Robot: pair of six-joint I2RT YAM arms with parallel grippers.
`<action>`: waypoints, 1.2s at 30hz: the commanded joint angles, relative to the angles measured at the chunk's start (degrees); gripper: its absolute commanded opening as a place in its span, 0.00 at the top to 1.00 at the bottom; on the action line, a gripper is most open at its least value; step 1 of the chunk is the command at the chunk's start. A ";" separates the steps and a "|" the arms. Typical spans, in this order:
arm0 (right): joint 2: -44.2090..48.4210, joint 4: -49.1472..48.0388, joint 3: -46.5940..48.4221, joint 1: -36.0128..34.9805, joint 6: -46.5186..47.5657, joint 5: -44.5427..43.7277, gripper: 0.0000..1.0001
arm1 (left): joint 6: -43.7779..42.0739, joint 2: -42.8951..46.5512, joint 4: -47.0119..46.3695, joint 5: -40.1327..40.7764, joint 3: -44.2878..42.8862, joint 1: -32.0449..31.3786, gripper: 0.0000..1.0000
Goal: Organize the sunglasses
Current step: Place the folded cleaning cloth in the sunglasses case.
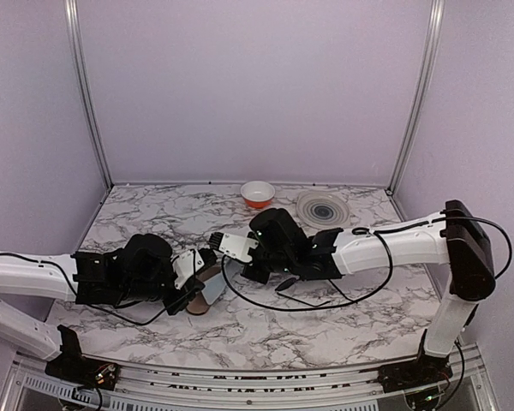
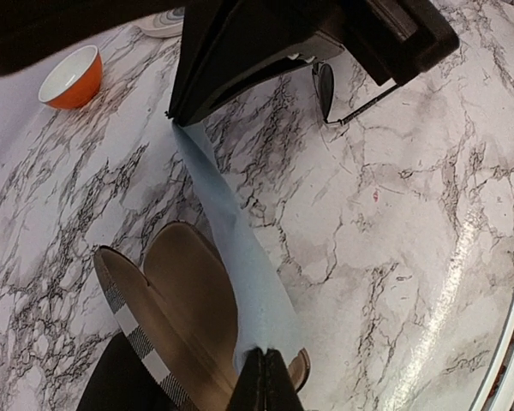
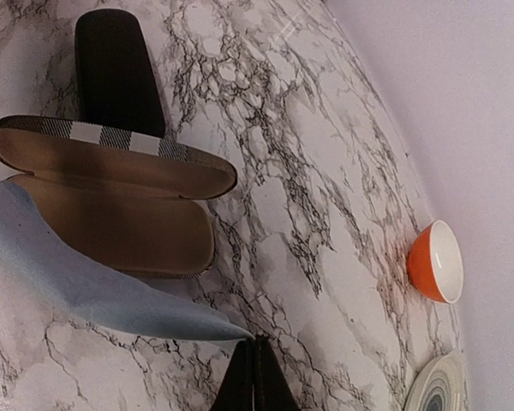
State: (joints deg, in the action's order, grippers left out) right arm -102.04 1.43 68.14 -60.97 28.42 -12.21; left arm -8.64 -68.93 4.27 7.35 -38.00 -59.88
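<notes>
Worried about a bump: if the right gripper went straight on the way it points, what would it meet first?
Probably bare marble table, just beside the rounded end of the open plaid case. The right gripper, shut on the blue cloth, might clip that end; depth is unclear.

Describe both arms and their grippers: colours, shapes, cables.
The left arm and right arm are built of white tubular links with black joints, and each rises from a black base. Each ends in a bulky black wrist with a small white block. Thin black cables trail along them. The left gripper and right gripper have slim black fingers tapering to narrow tips.
</notes>
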 commanded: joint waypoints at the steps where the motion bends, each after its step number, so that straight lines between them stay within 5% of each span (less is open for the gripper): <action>1: -3.69 -1.25 5.64 0.76 2.26 2.59 0.98 | 1.98 2.16 2.19 3.06 1.01 0.37 1.00; 36: -17.00 -3.23 16.35 1.33 4.18 8.33 0.99 | 7.25 2.09 7.03 10.17 3.19 -0.97 1.00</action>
State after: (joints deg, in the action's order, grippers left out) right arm -117.62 -0.32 81.80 -60.45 32.05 -4.78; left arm -2.48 -66.04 9.43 17.02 -35.57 -60.55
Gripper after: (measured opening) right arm 0.017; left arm 0.005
